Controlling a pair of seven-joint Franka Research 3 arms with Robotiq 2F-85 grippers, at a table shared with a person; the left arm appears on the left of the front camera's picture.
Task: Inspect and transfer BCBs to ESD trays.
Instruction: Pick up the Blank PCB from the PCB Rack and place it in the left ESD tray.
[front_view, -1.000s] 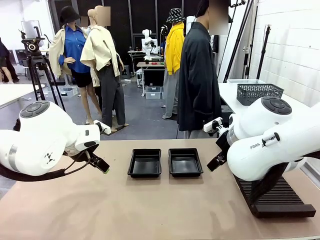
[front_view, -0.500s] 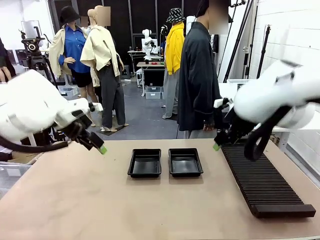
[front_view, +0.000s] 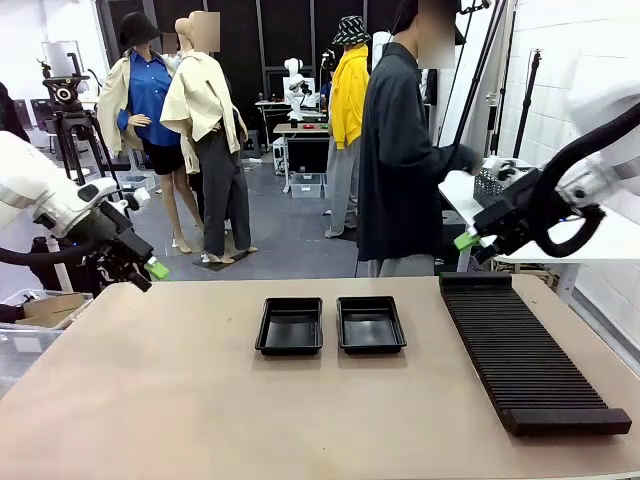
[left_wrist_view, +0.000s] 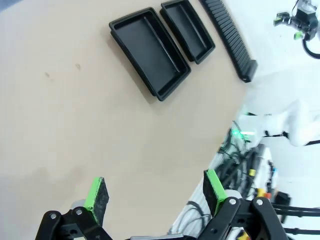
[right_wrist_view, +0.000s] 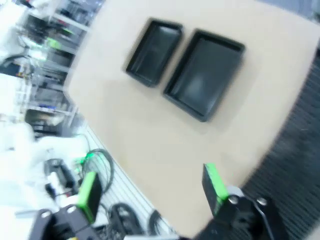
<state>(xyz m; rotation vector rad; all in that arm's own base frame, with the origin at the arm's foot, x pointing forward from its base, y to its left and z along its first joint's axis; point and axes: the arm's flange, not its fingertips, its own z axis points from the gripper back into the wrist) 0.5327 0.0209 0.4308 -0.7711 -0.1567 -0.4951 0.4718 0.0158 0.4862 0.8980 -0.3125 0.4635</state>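
**Condition.** The 2 trays sit side by side at the middle of the table (front_view: 250, 420): the left tray (front_view: 290, 326) and the right tray (front_view: 371, 324) lie just beside each other, long sides parallel. A ribbed rack (front_view: 525, 350) runs near-to-far at the right. A person (front_view: 400, 160) stands at the far side, 1 arm extended to the right.

**Claws.** The left gripper (front_view: 152, 270) hangs above the far left table edge, and the right gripper (front_view: 466, 240) above the far end of the rack. Both are released, jaws wide, nothing between them.

**Hazards.**
1. The trays are close together, so an open finger lowered beside 1 rim could catch the other and shove both.
2. A board set down skewed would likely ride up on a flared rim.
3. The right wrist view is blurred, which would make inspection unreliable.

**Appearance.** Each tray is shallow, glossy black and rectangular, with a raised flared rim and a bare floor.
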